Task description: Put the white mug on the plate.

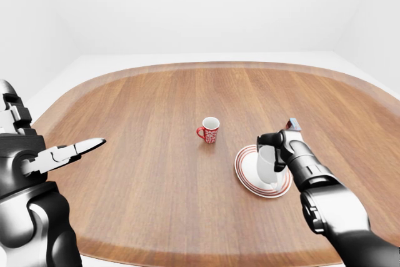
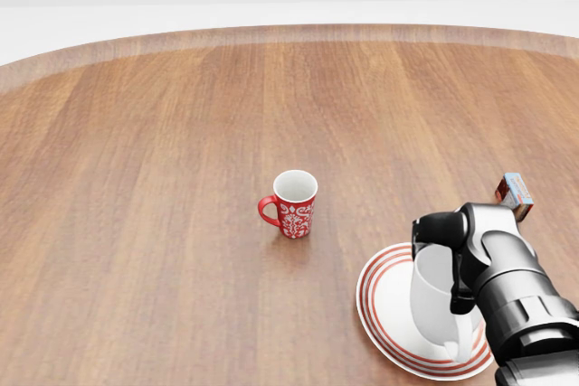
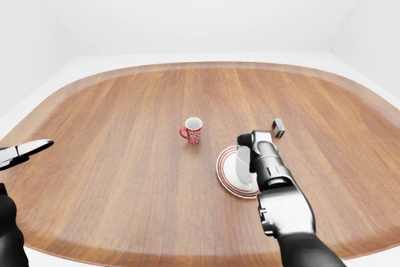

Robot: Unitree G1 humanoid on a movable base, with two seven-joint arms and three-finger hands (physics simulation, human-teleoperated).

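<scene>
Right hand [image 2: 450,243] grips the white mug [image 2: 441,300] from above at its rim, fingers closed round it; mug sits low over the red-ringed plate [image 2: 384,300], near the table's [image 2: 163,133] right side toward the near edge, though whether its base touches the plate cannot be told. Red patterned mug [image 2: 293,204] stands upright near the table's middle, well apart to the left; a small box [image 2: 516,194] lies just beyond the plate toward the right edge. Left hand [image 1: 62,152] hovers off the table's left edge, fingers spread, holding nothing.
</scene>
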